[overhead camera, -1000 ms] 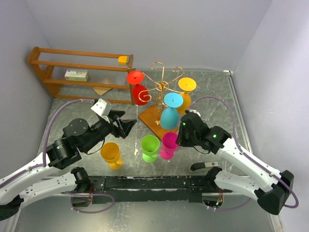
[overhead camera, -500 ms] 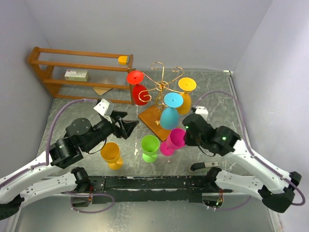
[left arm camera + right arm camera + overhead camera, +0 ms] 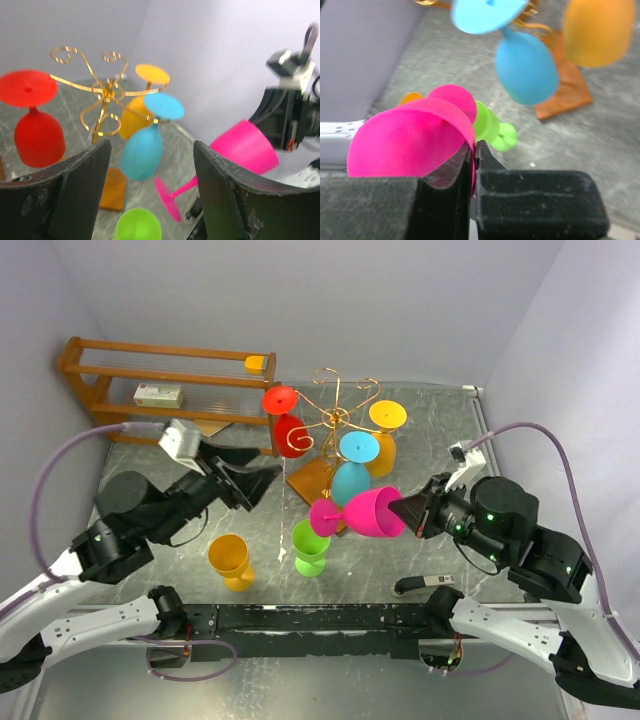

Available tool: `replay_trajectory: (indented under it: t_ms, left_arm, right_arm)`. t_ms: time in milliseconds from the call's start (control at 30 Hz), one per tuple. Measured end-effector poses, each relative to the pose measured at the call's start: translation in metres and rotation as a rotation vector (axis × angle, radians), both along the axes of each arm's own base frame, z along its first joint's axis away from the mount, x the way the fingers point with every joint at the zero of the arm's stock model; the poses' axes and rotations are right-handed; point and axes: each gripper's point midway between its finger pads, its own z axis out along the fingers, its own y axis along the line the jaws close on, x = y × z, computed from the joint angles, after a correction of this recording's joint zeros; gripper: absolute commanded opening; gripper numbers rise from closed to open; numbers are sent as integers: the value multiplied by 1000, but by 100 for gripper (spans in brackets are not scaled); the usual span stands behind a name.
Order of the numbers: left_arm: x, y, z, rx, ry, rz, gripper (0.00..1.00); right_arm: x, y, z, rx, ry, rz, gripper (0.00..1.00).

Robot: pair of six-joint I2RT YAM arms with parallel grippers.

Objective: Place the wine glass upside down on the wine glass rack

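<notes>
Right end effector: pressed together on the rim of the pink wine glass, one finger inside the bowl and one outside, as my wrist view shows.
Pink wine glass: off the tabletop, tipped on its side – bowl toward my right end effector, stem and foot pointing left at the rack.
Foot of the pink glass: just below the blue glass and above the green glass in the top view; it looks clear of both from my left wrist.
Wine glass rack: gold wire tree on its orange-brown base, at the middle of the tabletop.
On the rack: a red glass, the blue glass and a yellow-orange glass hang upside down.
Left end effector: spread wide, holding nothing – it hovers left of the rack, pointing at it.
Standing upright: the green glass and an orange glass, near my bases.
Back left: a wooden shelf.
</notes>
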Motion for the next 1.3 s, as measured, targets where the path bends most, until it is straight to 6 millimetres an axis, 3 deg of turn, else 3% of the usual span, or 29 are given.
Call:
replay_trajectory:
  t_ms: [100, 233, 367, 600, 900, 1033, 1300]
  left_arm:
    - [-2, 17, 41, -108, -2, 44, 78]
    - [-8, 38, 71, -231, 13, 79, 77]
    - [-11, 50, 82, -311, 44, 93, 77]
    - [-13, 52, 89, -409, 82, 77, 76]
    - [-5, 41, 101, -491, 102, 70, 83]
    - [2, 25, 102, -527, 132, 46, 88]
    - [12, 13, 93, -701, 194, 18, 81]
  right_arm:
    - [-7, 14, 29, 114, -81, 85, 0]
    - [-9, 24, 70, 248, -211, 138, 0]
    - [-3, 36, 108, 370, -348, 164, 0]
    - [17, 51, 151, 491, -516, 129, 0]
    - [65, 72, 183, 541, -615, -9, 0]
    - [80, 86, 182, 548, -620, -24, 0]
    - [78, 90, 194, 633, -648, -10, 0]
